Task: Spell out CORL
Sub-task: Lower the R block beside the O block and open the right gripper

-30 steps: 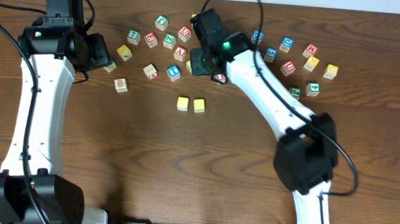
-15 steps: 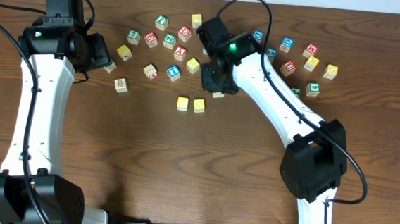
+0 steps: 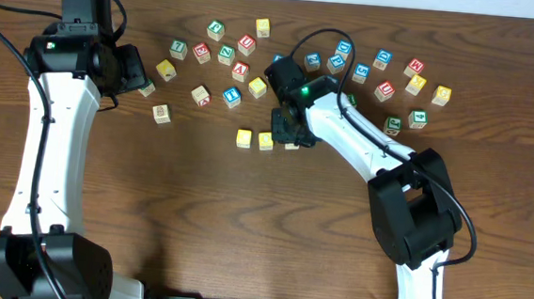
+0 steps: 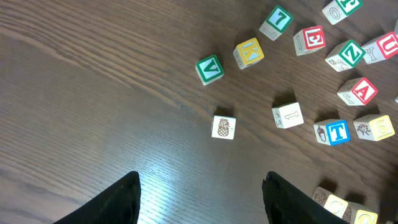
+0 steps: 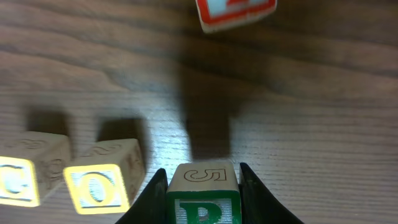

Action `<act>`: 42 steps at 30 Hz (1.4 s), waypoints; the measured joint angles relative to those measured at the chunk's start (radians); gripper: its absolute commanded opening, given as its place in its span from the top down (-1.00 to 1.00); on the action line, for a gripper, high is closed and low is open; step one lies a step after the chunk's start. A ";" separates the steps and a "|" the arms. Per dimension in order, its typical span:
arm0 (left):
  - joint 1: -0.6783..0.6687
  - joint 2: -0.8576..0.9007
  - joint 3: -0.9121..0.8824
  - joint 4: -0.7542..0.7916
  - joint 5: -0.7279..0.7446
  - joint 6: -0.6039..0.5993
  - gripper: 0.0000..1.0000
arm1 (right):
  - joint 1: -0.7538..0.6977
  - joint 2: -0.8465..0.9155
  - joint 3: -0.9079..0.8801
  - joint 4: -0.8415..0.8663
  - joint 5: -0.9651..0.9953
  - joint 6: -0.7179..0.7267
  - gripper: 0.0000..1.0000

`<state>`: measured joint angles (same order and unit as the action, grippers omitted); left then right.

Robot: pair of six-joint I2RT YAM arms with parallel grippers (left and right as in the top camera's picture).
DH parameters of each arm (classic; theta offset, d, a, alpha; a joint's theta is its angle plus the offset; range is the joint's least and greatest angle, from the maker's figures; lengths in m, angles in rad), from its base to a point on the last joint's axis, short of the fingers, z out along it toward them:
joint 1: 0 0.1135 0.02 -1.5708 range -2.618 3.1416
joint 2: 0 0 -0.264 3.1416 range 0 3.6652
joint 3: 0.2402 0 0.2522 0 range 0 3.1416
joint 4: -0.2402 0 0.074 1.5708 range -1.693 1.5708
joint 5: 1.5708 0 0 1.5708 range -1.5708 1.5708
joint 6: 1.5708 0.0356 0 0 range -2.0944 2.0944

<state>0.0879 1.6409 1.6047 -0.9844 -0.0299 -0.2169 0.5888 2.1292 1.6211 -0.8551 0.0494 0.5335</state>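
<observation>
Two yellow-faced cubes lie side by side mid-table: the C cube and the O cube. My right gripper is shut on the green R cube, which has a 5 on its far face. It holds the cube just right of the O cube, low over the table. Blue-lettered cubes lie at the back right; I cannot read which is the L. My left gripper is open and empty over bare wood at the back left.
Many loose letter cubes are scattered along the back. A red-edged cube lies just beyond the held cube. In the left wrist view a green V cube, a yellow cube and a pineapple cube lie ahead.
My right gripper has carried the R cube from the back cluster toward the front, down to the right of the two yellow cubes. The left arm has not moved.
</observation>
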 measured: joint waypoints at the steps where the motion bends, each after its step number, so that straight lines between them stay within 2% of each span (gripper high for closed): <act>1: 0.000 0.000 0.000 0.000 0.000 0.000 -0.24 | 0.002 0.000 -0.008 0.006 0.000 0.003 0.68; 12: 0.000 0.000 0.000 0.000 0.000 0.000 -0.24 | 0.016 0.000 -0.063 0.061 0.000 0.034 0.63; 33: 0.000 0.000 0.000 0.000 0.000 0.000 -0.24 | 0.017 0.011 -0.065 0.140 0.000 0.041 0.55; 42: 0.000 0.000 0.000 0.000 0.000 0.000 -0.25 | 0.017 0.012 -0.065 0.128 -0.008 0.045 0.35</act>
<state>0.0879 1.6409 1.6047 -0.9844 -0.0299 -0.2169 0.6056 2.1414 1.5562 -0.7273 0.0410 0.5781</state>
